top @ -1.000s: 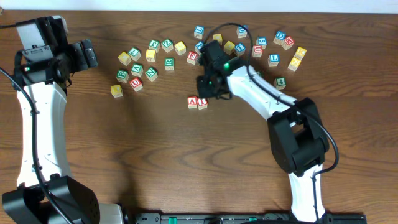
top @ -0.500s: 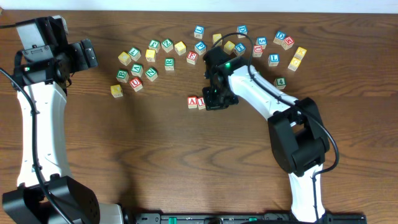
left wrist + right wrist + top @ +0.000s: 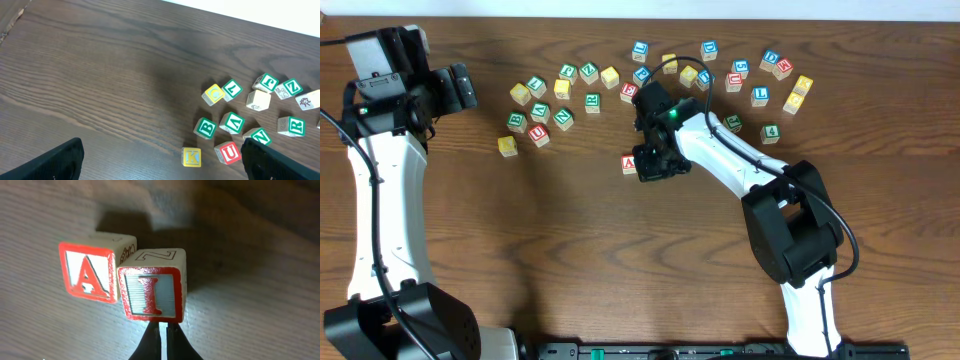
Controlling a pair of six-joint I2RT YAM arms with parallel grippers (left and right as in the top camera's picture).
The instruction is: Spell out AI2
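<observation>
In the right wrist view the red A cube [image 3: 87,271] and the red I cube [image 3: 152,292] stand side by side, touching, with the A on the left. My right gripper [image 3: 161,326] is shut with nothing in it, and its tips press the I cube's near edge. Overhead, the right gripper [image 3: 649,167] covers the I cube, and only the A cube [image 3: 628,164] shows beside it. I cannot make out the blue 2 among the cubes at the back. My left gripper [image 3: 457,88] hangs open at the far left, well away from the cubes.
Loose cubes lie in two clusters at the back: green, yellow and red ones on the left [image 3: 545,100], blue, yellow and red ones on the right [image 3: 750,75]. The left wrist sees a yellow K [image 3: 191,156], a red U [image 3: 228,152] and a green B [image 3: 205,128].
My right gripper has swung left and down from beside the pair onto the I cube. The A cube has barely shifted. The left arm has not moved.
</observation>
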